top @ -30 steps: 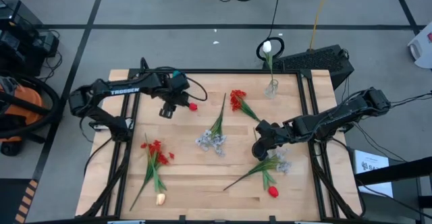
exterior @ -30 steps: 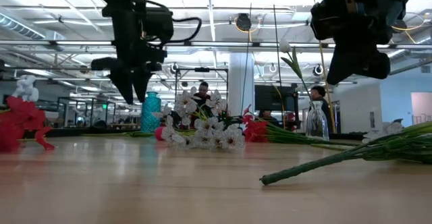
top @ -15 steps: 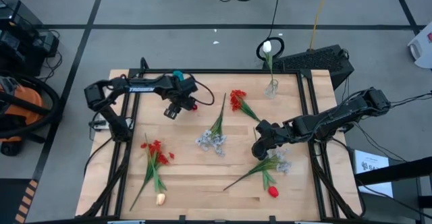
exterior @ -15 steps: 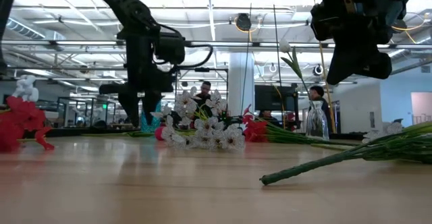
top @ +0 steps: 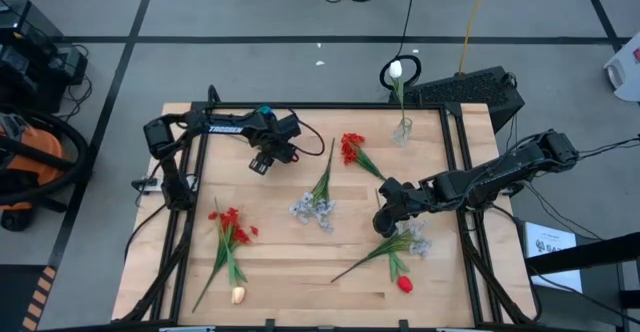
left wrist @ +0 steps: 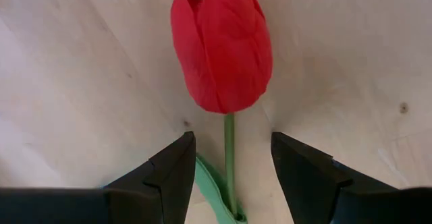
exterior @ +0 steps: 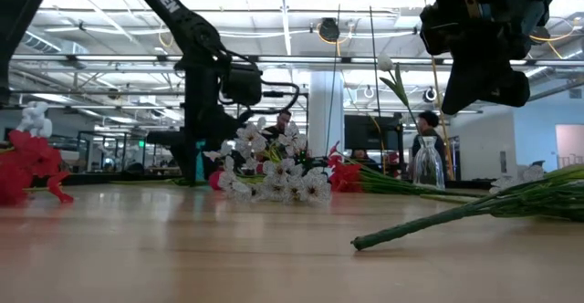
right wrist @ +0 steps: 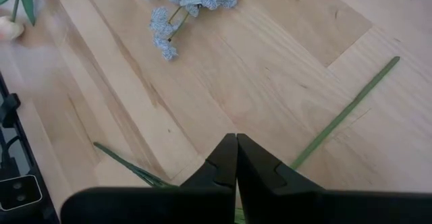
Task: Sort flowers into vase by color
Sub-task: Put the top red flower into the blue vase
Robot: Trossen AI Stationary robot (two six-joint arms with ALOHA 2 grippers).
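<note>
Red tulip (left wrist: 223, 45) is straddled at the stem by the spread left gripper (left wrist: 229, 173); fingers should be lowered squarely, then closed gently, while the right gripper (right wrist: 236, 158) is kept pressed together.

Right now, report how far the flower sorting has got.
Done: one white tulip stands in the vase.
In hand: the left pincer, open, straddles the stem of a red tulip on the table; no grip yet.
Left: the red clusters, pale sprays and other tulips. The right pincer is shut and empty.
</note>
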